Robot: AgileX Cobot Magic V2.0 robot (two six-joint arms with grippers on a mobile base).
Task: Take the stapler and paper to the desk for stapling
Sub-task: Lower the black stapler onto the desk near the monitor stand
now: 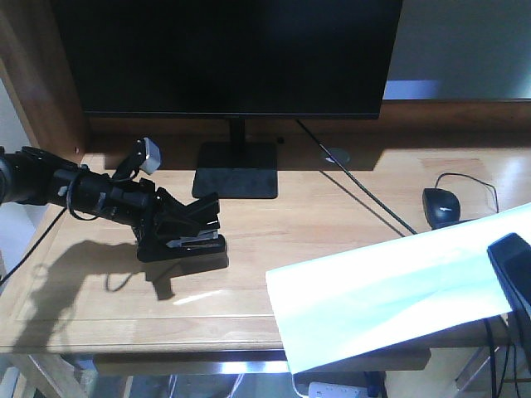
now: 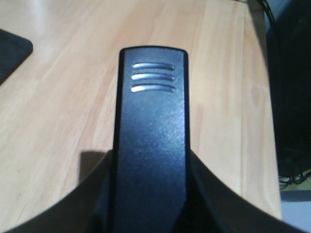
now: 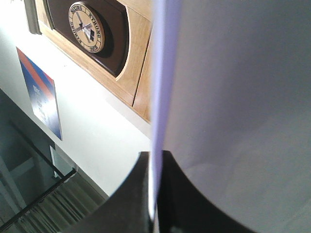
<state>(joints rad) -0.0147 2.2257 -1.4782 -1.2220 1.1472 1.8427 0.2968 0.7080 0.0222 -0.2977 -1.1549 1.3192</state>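
- Left of the middle of the desk [image 1: 332, 224], the left gripper [image 1: 199, 228] is squeezed tight on the stapler [image 1: 203, 245], which is held up above the wood.
- The stapler's long side runs from 9 to 3 o'clock.
- The paper [image 1: 390, 298] is at 4 o'clock from the stapler, near it but not touching.
- The right gripper [image 1: 508, 253] pinches the paper's far end.
- Smooth wood lies between them. A mouse [image 1: 440, 206] sits at 2 o'clock and a monitor [image 1: 232, 50] at 12.
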